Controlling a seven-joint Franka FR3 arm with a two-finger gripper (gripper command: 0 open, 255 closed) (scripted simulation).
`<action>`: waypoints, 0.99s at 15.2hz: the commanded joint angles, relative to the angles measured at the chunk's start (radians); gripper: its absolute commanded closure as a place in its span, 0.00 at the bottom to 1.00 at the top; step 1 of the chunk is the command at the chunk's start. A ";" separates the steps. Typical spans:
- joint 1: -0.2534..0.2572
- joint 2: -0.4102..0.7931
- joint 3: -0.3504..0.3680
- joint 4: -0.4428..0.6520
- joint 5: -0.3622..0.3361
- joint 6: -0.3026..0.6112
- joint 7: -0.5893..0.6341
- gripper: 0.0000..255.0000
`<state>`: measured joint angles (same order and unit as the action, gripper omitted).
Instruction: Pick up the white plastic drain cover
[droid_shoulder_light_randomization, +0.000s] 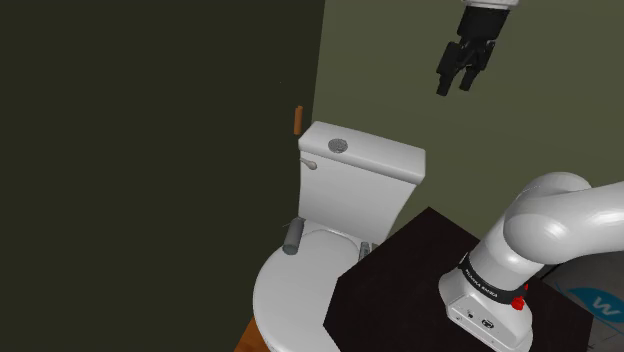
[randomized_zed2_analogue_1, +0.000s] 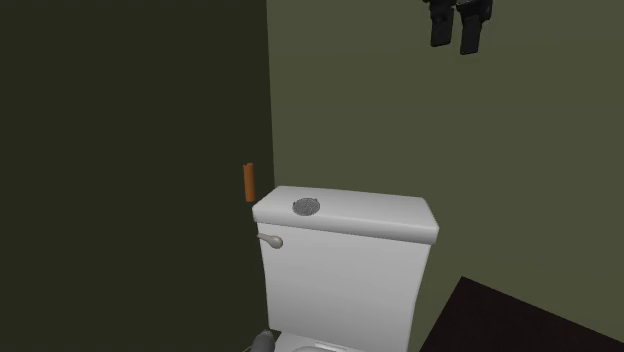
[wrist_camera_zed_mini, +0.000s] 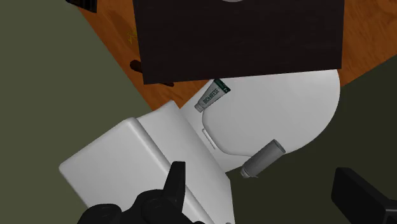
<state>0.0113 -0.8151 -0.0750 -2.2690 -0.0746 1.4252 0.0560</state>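
On the toilet tank: the drain cover (droid_shoulder_light_randomization: 339, 145) lies flat on the tank lid (droid_shoulder_light_randomization: 385, 160), near the end by the corner where the two walls meet. It looks grey and round, not white.
Why it rests there: the tank lid is flat and wide, so a small flat thing can sit on it and not slide off.
Claw: the gripper (droid_shoulder_light_randomization: 455, 85) hangs high up by the green wall and points down. Its two black fingers stand apart and hold nothing.
Why the claw is so high: I think it is getting ready. From up there the wrist view looks down on the whole toilet.
Cover and claw: the drain cover is far below the gripper and off toward the shoulder view's left. They are well apart.
Under the claw: in the wrist view the tank lid lies close by one finger, and the toilet seat (wrist_camera_zed_mini: 280, 108) lies past it.
On the seat: a grey cylinder (wrist_camera_zed_mini: 261, 159) and a small tube (wrist_camera_zed_mini: 213, 95) lie there, away from the drain cover.
Next move, I guess: the gripper has to come down and across until the drain cover sits between its fingers.
Tricky bit: the drain cover is thin and flat, so it may be hard to pinch.
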 joint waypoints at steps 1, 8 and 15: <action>0.000 0.000 0.000 0.000 0.000 0.000 0.000 0.00; 0.022 0.126 -0.056 -0.098 -0.072 0.250 -0.117 0.00; 0.043 0.317 -0.109 -0.126 -0.127 0.500 -0.222 0.00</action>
<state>0.0509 -0.5357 -0.1743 -2.3973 -0.1939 1.8830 -0.1487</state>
